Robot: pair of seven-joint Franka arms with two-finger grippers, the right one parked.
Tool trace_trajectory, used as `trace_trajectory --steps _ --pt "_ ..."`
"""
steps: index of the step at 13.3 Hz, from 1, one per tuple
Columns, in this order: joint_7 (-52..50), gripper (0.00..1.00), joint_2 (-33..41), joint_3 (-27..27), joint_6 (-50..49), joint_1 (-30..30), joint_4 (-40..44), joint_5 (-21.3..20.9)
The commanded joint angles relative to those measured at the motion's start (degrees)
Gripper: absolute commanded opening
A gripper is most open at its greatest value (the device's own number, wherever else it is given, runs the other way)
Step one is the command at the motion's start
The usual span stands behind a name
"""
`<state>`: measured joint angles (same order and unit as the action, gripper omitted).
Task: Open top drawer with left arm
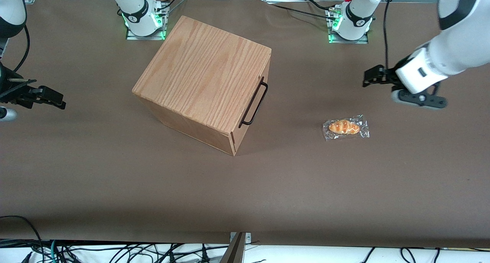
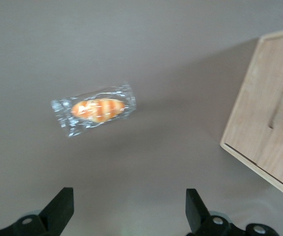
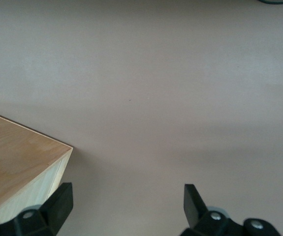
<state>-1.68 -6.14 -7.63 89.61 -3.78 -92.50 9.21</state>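
Note:
The oak-grain box [image 1: 204, 77] stands mid-table. Its top drawer [image 1: 236, 134] looks shut, the front panel flush with the box and facing the working arm's end of the table. A long thin black wire handle [image 1: 253, 103] runs along that panel. My left arm [image 1: 440, 60] reaches in from the working end. Its gripper [image 1: 366, 78] hangs above the table, well apart from the handle and pointing almost straight down. In the left wrist view the gripper [image 2: 128, 196] is open with nothing between its fingers, and the drawer front [image 2: 259, 113] shows with the blurred handle [image 2: 279, 110].
A wrapped bread roll [image 1: 344, 127] lies on the brown table [image 1: 306, 186], below the gripper and nearer the front camera; it also shows in the wrist view as the roll [image 2: 98, 109]. The arm bases [image 1: 350, 22] stand at the table's back edge.

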Motion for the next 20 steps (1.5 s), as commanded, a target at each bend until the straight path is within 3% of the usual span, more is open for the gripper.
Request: trace_trajectory --steps 1,3,8,15,20 --pt "-0.5 1.0 -5.0 -2.2 -0.5 -3.1 6.0 0.8" --pt "-1.7 1.0 -8.8 -2.5 -0.1 -6.6 8.4 1.3" --pt "-3.1 1.0 -15.0 -2.5 9.9 -11.0 10.1 12.1" --pt "-2.8 1.0 -20.6 -2.5 20.3 -18.2 9.4 11.5" --pt "-2.0 1.0 -22.2 -2.5 21.9 -18.5 9.3 11.2"
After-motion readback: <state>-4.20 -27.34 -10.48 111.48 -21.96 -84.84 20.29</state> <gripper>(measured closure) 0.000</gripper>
